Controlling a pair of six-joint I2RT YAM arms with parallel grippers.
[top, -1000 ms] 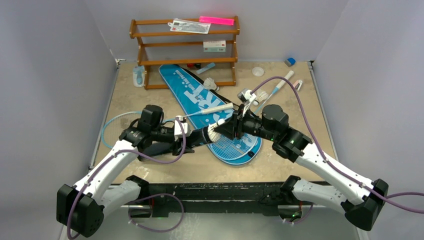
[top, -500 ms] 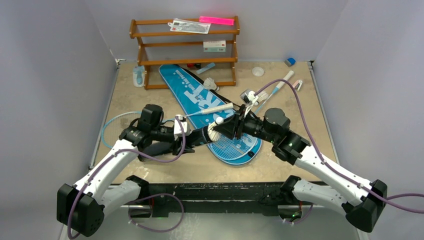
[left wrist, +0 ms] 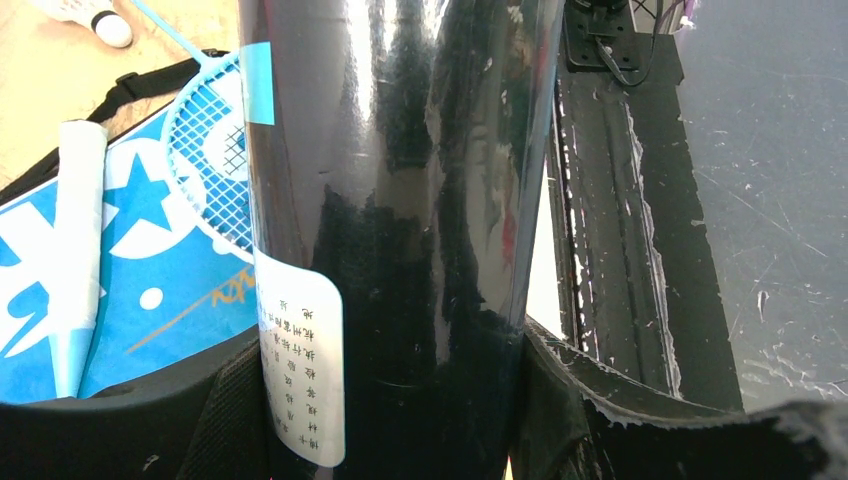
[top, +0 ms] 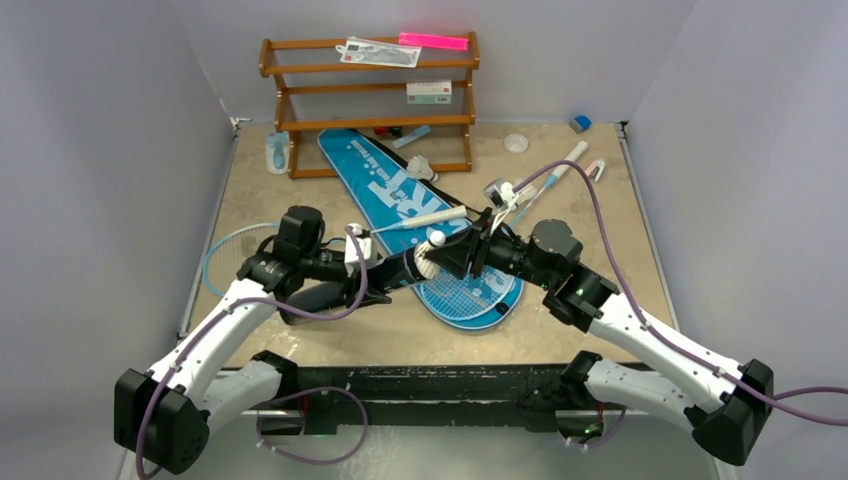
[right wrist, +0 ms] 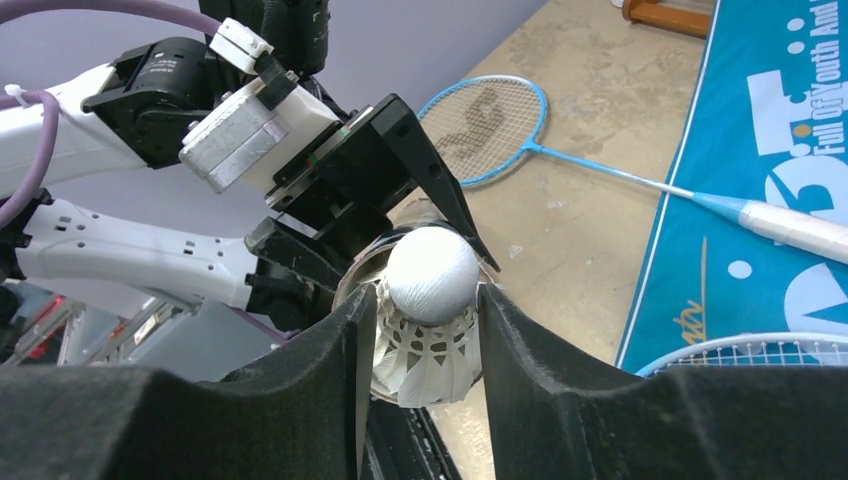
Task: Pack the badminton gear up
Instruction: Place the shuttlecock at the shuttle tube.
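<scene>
Right fingers (right wrist: 300, 400) open around a shuttlecock (right wrist: 432, 275) above the tan table (top: 250, 190), grey walls (top: 100, 150) around.

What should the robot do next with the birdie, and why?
Probably ease the right gripper forward so the shuttlecock slides skirt first into the black tube. The right gripper is opening around the shuttlecock, its skirt sits right at the tube's open mouth, and the left gripper holds the tube.
</scene>
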